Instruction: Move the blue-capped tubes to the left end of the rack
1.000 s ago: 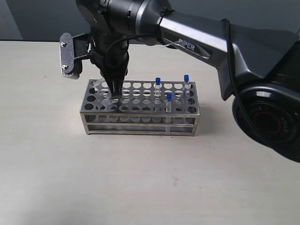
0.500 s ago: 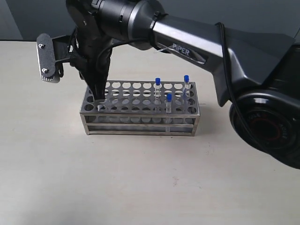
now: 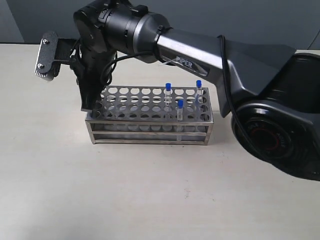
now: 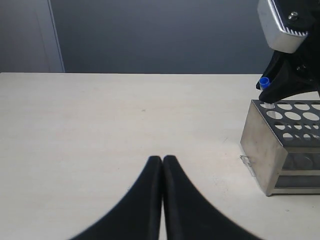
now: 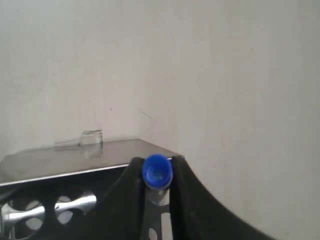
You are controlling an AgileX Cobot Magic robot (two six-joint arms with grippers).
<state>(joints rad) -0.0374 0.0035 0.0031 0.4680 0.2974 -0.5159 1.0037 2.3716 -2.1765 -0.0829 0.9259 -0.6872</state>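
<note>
A tube [image 5: 157, 171] is pinched below its blue cap by the right gripper [image 3: 88, 102] at the rack's [image 3: 150, 131] left end, apparently for seating there. Three tubes [image 3: 180, 111] stand at the right end. The left gripper [image 4: 162, 165] is closed, empty, aside.

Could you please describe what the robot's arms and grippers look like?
The right arm is glossy black with a silver-grey link, PIPER lettering, a thin black cable along it and a round black joint with reddish print. A grey plate with two screws sits by its wrist. The left gripper and right gripper have matte black, tapering fingers.
</note>
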